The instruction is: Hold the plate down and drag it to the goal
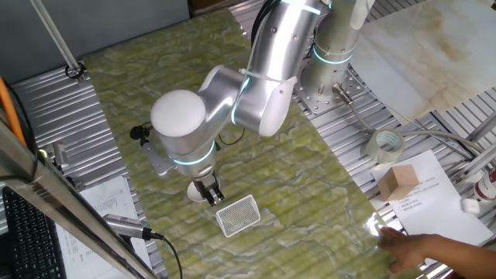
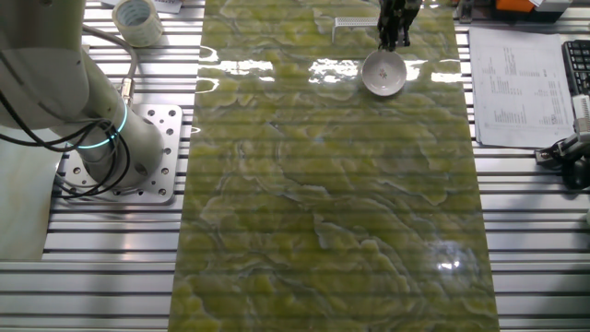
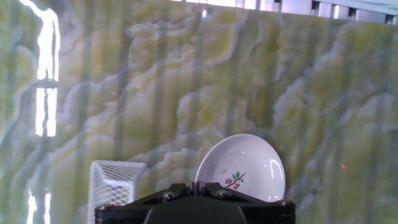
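Note:
The plate (image 3: 244, 167) is a small round white dish with a red and green sprig mark, lying on the green marbled mat. It also shows in one fixed view (image 1: 196, 190) and in the other fixed view (image 2: 383, 72). The goal (image 1: 238, 215) is a white mesh tile just beside the plate; in the hand view (image 3: 114, 183) it lies left of the plate. My gripper (image 1: 209, 194) points down at the plate's rim on the goal side, with the jaws shut together and nothing between them. I cannot tell whether the fingertips touch the plate. The gripper also shows in the other fixed view (image 2: 395, 35) and the hand view (image 3: 196, 186).
A clear tape roll (image 1: 385, 145), a small cardboard box (image 1: 400, 182) and paper sheets (image 1: 425, 194) lie on the slatted table right of the mat. A person's hand (image 1: 434, 252) is at the lower right. A keyboard (image 1: 27, 232) and more papers lie at the left.

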Available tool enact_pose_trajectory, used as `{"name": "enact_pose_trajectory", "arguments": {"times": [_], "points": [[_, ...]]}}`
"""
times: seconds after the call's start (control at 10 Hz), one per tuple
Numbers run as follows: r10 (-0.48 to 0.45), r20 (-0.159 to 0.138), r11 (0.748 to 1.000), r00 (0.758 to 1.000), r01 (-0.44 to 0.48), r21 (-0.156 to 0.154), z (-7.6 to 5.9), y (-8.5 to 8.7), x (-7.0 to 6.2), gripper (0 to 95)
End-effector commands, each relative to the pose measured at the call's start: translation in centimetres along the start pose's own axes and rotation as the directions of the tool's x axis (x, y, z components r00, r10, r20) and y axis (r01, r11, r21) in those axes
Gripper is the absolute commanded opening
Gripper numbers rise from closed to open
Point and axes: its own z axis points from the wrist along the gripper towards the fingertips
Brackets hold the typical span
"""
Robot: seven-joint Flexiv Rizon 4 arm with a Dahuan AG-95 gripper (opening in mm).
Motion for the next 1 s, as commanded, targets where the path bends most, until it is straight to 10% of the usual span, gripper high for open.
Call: {"name": "enact_pose_trajectory", "arguments": {"times": [0.1, 1.0], "points": [[0.011, -0.029, 1.0, 1.0, -0.011, -0.003, 0.11, 0.61, 0.12, 0.0], [-0.026, -0.048, 1.0, 0.999, 0.026, 0.005, 0.2, 0.68, 0.43, 0.0]]}}
